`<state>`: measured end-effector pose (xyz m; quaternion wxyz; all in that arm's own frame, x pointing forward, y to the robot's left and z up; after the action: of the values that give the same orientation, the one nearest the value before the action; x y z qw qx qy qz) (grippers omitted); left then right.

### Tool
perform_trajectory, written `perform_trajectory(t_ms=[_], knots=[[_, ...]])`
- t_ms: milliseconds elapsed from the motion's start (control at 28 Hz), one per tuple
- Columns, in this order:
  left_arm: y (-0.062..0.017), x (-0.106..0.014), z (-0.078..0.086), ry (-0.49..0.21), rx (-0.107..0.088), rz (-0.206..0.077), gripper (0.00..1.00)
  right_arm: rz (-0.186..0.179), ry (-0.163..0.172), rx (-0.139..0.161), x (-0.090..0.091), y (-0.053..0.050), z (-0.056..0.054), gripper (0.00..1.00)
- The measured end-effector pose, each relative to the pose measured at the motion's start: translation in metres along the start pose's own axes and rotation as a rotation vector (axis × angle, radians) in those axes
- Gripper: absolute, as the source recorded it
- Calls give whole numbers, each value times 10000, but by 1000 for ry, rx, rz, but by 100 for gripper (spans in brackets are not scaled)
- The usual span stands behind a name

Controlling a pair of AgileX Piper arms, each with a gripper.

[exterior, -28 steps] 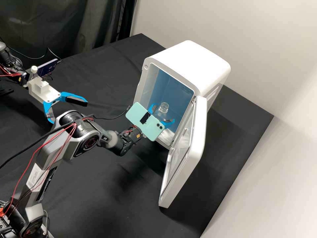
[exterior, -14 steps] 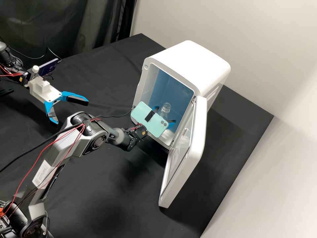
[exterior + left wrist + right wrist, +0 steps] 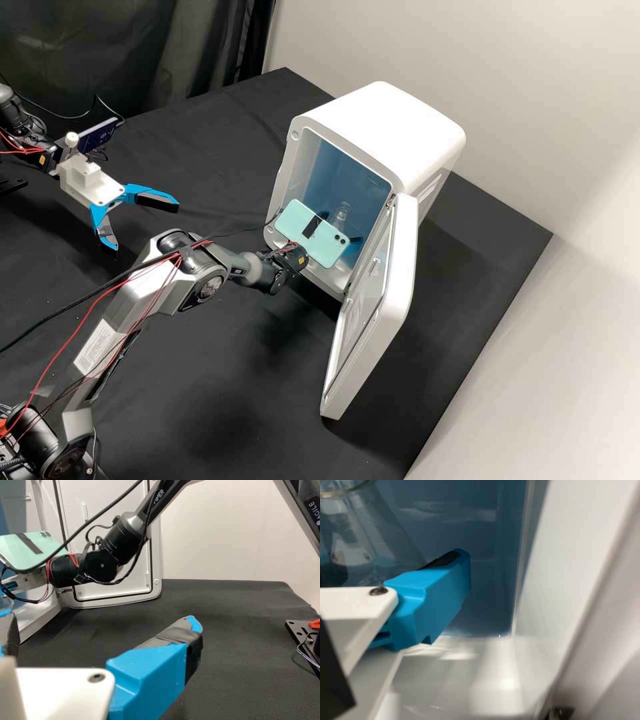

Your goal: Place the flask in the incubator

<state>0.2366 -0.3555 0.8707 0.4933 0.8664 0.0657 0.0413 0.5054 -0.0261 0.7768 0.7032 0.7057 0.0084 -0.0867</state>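
Across the near black bench the incubator's door hangs open at right; within the blue chamber beyond, the right gripper clasps the flask. Farther left the left gripper gapes wide above the bench; dark curtain and white wall stand behind

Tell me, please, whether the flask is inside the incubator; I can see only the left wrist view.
Observer: Yes, the high view shows the flask's neck inside the incubator's blue chamber.
Operator: Thank you. Is my own gripper open?
Observer: The left gripper is open, above the bench, well away from the incubator.
Operator: And what does the right wrist view show?
Observer: The right arm's blue finger right beside the flask's glass wall, inside the chamber.
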Motion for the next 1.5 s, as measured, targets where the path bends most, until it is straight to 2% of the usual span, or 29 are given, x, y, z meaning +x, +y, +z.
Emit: perform_trajectory(t_ms=[179,465,715,858,1036,1358,1501], knots=[[0,0,0,0,0,0,100,9,6,-3,91,26,-17,0],[31,25,-8,0,6,8,100,3,-21,4,214,14,21,0],[32,26,-8,-1,6,9,100,4,-21,3,255,26,13,0],[32,26,-8,-1,6,9,100,1,-24,2,279,9,32,0],[32,26,-8,-1,6,9,100,-5,-46,15,311,-31,87,0],[32,26,-8,-1,6,9,100,3,-31,-32,339,-78,108,0],[32,26,-8,-1,6,9,100,7,-32,-35,350,-95,95,0]])
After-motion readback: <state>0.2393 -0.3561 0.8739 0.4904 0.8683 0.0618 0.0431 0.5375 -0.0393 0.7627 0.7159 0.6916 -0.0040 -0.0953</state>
